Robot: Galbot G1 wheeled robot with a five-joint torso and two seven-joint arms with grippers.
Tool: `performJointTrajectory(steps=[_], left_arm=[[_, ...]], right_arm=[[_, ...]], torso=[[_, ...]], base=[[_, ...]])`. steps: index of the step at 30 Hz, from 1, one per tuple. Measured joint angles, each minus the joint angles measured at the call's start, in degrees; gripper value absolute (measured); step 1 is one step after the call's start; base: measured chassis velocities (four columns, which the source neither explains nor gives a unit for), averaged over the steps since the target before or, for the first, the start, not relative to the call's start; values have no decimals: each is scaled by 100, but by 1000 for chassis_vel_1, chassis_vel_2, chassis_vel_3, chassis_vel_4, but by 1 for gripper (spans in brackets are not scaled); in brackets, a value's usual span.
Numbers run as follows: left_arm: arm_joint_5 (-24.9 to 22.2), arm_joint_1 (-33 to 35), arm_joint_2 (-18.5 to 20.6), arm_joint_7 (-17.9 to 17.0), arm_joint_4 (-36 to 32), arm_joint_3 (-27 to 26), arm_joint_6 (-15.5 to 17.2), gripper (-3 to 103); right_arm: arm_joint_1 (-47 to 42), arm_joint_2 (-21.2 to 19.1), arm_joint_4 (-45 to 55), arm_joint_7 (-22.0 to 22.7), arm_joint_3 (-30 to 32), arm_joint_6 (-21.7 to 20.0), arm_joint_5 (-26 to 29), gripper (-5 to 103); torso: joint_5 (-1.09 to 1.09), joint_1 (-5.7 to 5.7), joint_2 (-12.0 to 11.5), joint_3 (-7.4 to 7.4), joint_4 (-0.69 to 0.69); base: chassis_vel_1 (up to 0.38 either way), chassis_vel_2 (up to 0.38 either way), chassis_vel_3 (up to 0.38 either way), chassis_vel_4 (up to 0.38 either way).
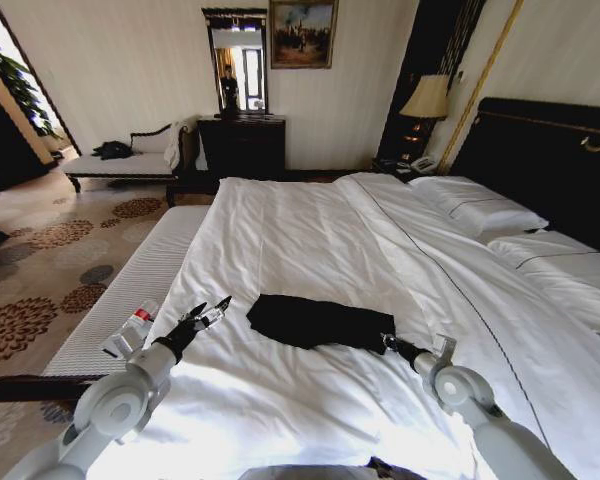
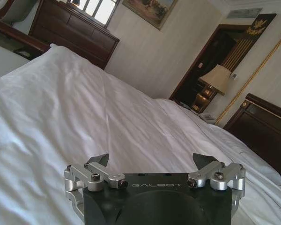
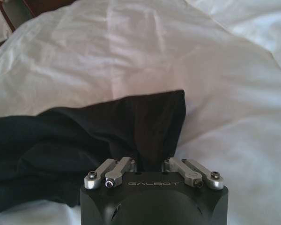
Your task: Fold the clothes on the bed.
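The clothes (image 1: 315,322) are a black top lying bunched in a flat, long bundle on the white duvet of the bed (image 1: 310,220), near its front. My right gripper (image 1: 388,342) sits at the bundle's right end, slightly open at the black fabric; in the right wrist view the cloth (image 3: 84,136) lies under the partly open fingers (image 3: 122,166). My left gripper (image 1: 212,311) hovers just left of the bundle, open and holding nothing. In the left wrist view its fingertips (image 2: 102,160) stand wide apart over bare duvet.
A white ribbed bench (image 1: 140,280) runs along the bed's left side, with a small packet (image 1: 132,332) on it. Pillows (image 1: 480,212) and a dark headboard (image 1: 550,150) lie to the right. A chaise (image 1: 130,160), dresser (image 1: 242,145) and lamp (image 1: 427,98) stand by the far wall.
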Motion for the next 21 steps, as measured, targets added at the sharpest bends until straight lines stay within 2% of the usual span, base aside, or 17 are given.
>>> performJointTrajectory(steps=[1, 2, 6, 7, 9, 11, 15, 16, 20, 21], left_arm=[[0, 0, 3, -5, -4, 2, 0, 100], [0, 0, 3, -5, -4, 2, 0, 100], [-2, 1, 34, -19, -16, 22, 5, 100], [-2, 1, 34, -19, -16, 22, 5, 100], [-14, -3, 48, -28, -16, 25, 8, 100], [-23, -10, 61, -40, -16, 33, 10, 100], [-91, -24, 150, -98, -36, 21, 27, 100], [-91, -24, 150, -98, -36, 21, 27, 100], [-179, -17, 239, -119, -56, -88, 42, 100], [-179, -17, 239, -119, -56, -88, 42, 100]], right_arm=[[-2, 17, -28, 10, 3, -27, 17, 28], [-2, 17, -28, 10, 3, -27, 17, 28], [43, 59, -145, 45, 2, -118, 192, 50], [43, 59, -145, 45, 2, -118, 192, 50], [143, 99, -210, 82, -22, -199, 505, 61], [220, 136, -266, 108, -57, -247, 706, 61], [513, 287, -519, 185, -228, -349, 1045, 82], [513, 287, -519, 185, -228, -349, 1045, 82], [714, 362, -638, 225, -339, -387, 1199, 97], [714, 362, -638, 225, -339, -387, 1199, 97]], torso=[[0, 0, 0, 0, 0], [0, 0, 0, 0, 0], [-1, 0, 0, 0, 0], [-1, 0, 0, 0, 0], [-1, 0, 0, 0, 0], [-1, 0, 0, 0, 0], [-2, 0, 0, 0, 0], [-2, 0, 0, 0, 0], [-1, 1, 0, 0, 0], [-1, 1, 0, 0, 0]], base=[[0, 0, 0, 0], [0, 0, 0, 0], [0, 0, 0, 0], [0, 0, 0, 0], [0, 0, 0, 0], [0, 0, 0, 0], [0, 0, 0, 0], [0, 0, 0, 0], [0, 0, 0, 0], [0, 0, 0, 0]])
